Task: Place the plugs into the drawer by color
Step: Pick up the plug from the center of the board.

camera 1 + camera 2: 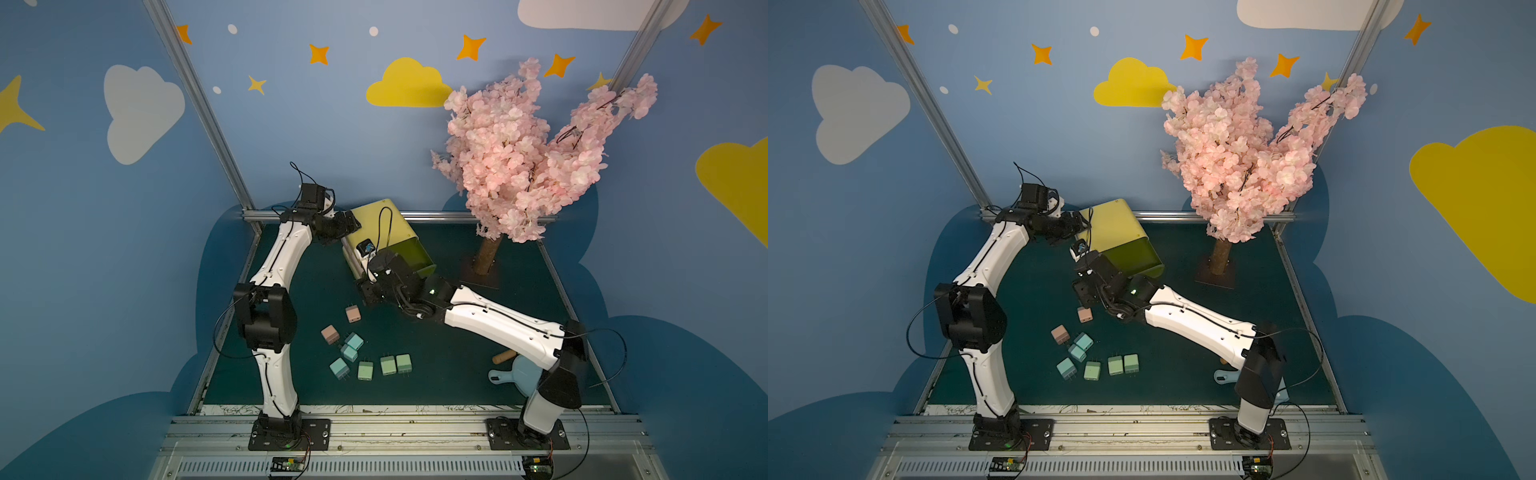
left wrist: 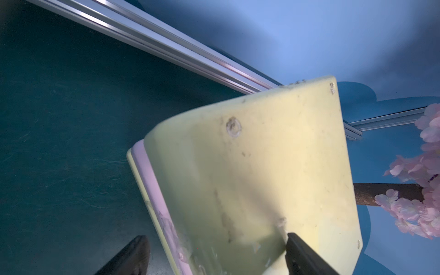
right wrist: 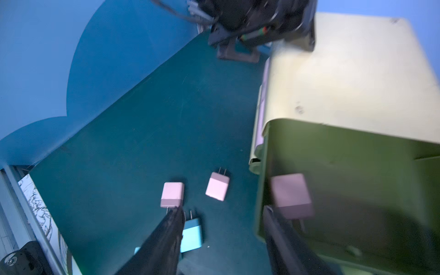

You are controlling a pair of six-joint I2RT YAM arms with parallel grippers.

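Setting: A dark green desk point(image 1: 457, 374) is seen from above in both top views, enclosed by blue walls painted with clouds and stars.

Drawer chest: A small yellow-green plastic chest of drawers point(image 1: 365, 224) is set toward 12 o'clock on the desk. It is turned so that its drawer fronts face about 5 o'clock.

Left tool: The left tool point(image 2: 215, 238) is placed at the chest's 10 o'clock corner. Its jaws are spread apart. One finger point(image 2: 302, 254) is laid on the pale top face, while the other is seen clear of the chest's side, so nothing is clamped.

Right tool: The right tool point(image 3: 222, 211) is positioned at the chest's 6 o'clock corner, above the desk. Its jaws are parted, and desk and plugs are seen between them.

Pink plugs: Two pale pink cube-shaped plugs point(image 1: 352, 313) are laid near the chest, toward 7 o'clock. A third pink plug point(image 3: 291, 196) is seen blurred inside the chest's open olive drawer, just past one fingertip.

Blue plugs: Three light blue plugs point(image 1: 354, 341) are clustered at 7 o'clock on the desk.

Green plugs: Three mint green plugs point(image 1: 387, 365) are lined up beside them, nearer 6 o'clock.

Other things: An artificial pink blossom tree point(image 1: 519, 158) is stood at 2 o'clock. A light blue dustpan point(image 1: 513, 374) is partly hidden under the right arm at 4 o'clock.
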